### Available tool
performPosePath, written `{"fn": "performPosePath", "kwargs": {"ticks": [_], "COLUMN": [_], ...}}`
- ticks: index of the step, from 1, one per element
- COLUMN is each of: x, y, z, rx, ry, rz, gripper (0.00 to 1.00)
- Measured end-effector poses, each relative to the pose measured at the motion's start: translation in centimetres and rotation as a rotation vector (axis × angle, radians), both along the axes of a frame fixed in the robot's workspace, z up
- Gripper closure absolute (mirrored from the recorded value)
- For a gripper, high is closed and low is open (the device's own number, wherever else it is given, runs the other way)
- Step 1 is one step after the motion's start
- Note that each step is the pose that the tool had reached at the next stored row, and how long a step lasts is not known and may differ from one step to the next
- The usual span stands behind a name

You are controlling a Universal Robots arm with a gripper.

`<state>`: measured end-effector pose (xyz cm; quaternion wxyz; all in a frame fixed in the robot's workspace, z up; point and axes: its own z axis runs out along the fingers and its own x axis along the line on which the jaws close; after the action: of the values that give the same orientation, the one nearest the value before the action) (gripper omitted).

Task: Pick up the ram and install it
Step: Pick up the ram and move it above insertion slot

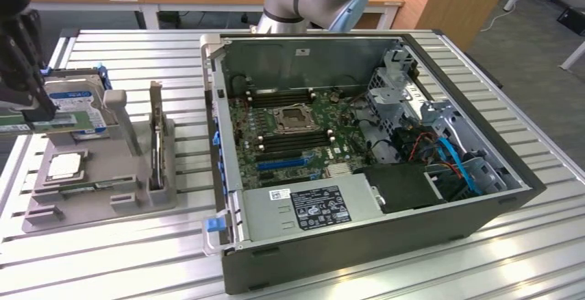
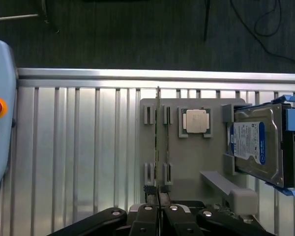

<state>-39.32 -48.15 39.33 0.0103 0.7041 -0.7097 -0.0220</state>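
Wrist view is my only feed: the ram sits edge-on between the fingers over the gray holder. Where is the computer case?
Observer: The open computer case lies on the exterior view's right of the gray holder, on the same slatted table.
Operator: Can the board be reached from above?
Observer: Yes, the side panel is off and the motherboard faces up.
Operator: Is the ram out of its slot?
Observer: It looks so. The gripper holds the ram raised well above the holder's base.
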Motion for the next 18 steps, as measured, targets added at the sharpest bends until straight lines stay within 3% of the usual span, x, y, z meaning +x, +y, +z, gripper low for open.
{"fn": "performPosePath", "kwargs": {"ticks": [9, 18], "x": [0.0, 0.1], "y": [0.0, -0.01], "z": [1.48, 1.52], "rx": [0.0, -0.0003], "ry": [0.0, 0.0003], "rz": [0.0, 0.0], "gripper": [0.88, 0.88]}}
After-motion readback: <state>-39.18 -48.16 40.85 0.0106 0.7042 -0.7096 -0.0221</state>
